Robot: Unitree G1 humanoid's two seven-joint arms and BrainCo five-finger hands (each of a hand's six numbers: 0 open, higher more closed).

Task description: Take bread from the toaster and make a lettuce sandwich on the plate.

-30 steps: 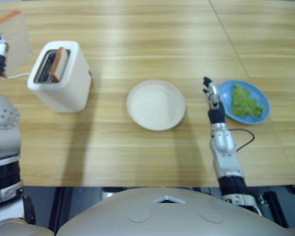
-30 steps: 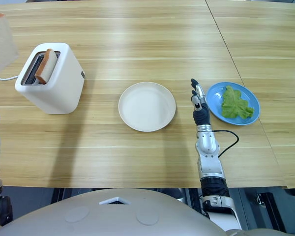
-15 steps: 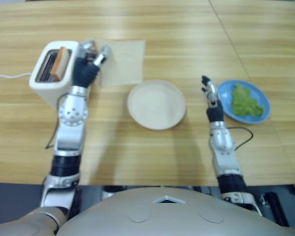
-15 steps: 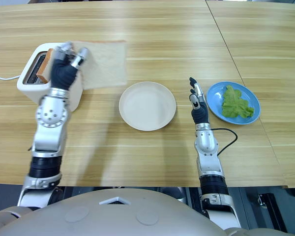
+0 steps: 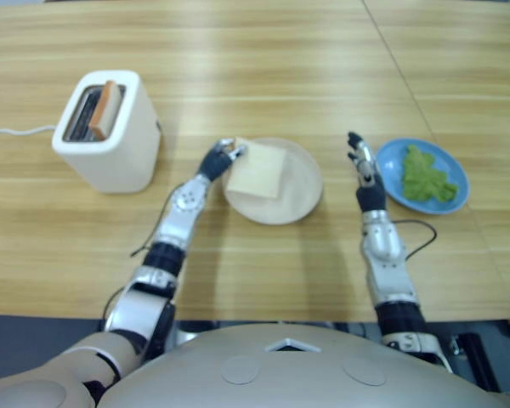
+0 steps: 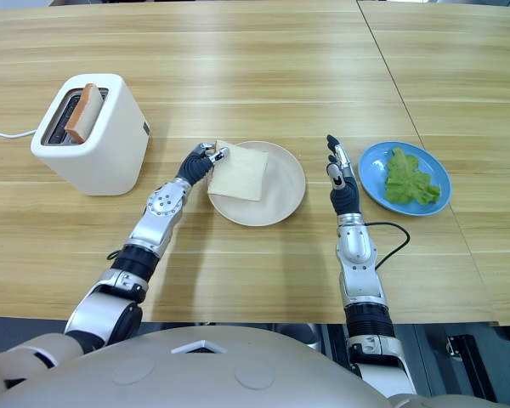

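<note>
Currently: my left hand (image 6: 197, 161) is at the left rim of the white plate (image 6: 285, 191), fingers pinched on the upper-left corner of a bread slice (image 6: 240, 175). The slice lies over the plate's left half, its held corner lifted slightly past the rim. I cannot tell if the rest is fully down on the plate.

My right hand (image 6: 340, 174) is upright with its fingers straight and holding nothing. It sits between the white plate and the blue plate (image 6: 425, 208), touching neither.

Lettuce (image 6: 405, 176) lies in the middle of the blue plate, right of centre on the tabletop (image 6: 255, 76).

The toaster (image 6: 93, 153) stands well left of the white plate. A second slice (image 6: 82, 111) stands in one slot, its top edge sticking out. A white cord (image 6: 4, 134) runs off to the left from the toaster.
</note>
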